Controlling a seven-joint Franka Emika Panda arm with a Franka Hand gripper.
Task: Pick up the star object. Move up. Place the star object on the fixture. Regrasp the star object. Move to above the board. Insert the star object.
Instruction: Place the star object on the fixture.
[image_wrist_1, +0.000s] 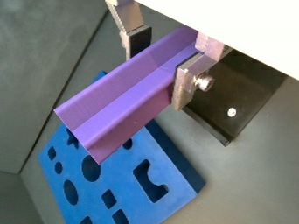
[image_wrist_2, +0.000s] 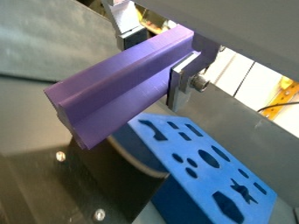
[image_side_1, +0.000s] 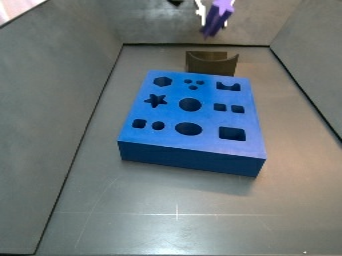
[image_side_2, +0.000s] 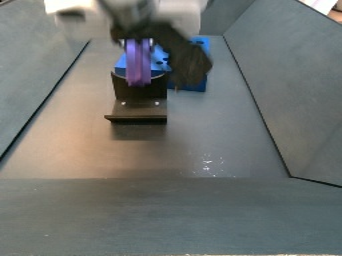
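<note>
Floor: dull dark grey sheet, walled on both sides by sloping grey panels, one panel left of the board.

Board: thick blue slab flat on the floor; star-shaped hole near its left edge, round and square cut-outs to its right. All holes visible in this side view are empty.

Fixture: dark block standing just behind the board's far edge.

Gripper: raised above the fixture, silver fingers pinching the star object at one end. Purple peg is clear of both board and fixture, ridged length projecting out over the board in the first wrist view and over the fixture in the second.
</note>
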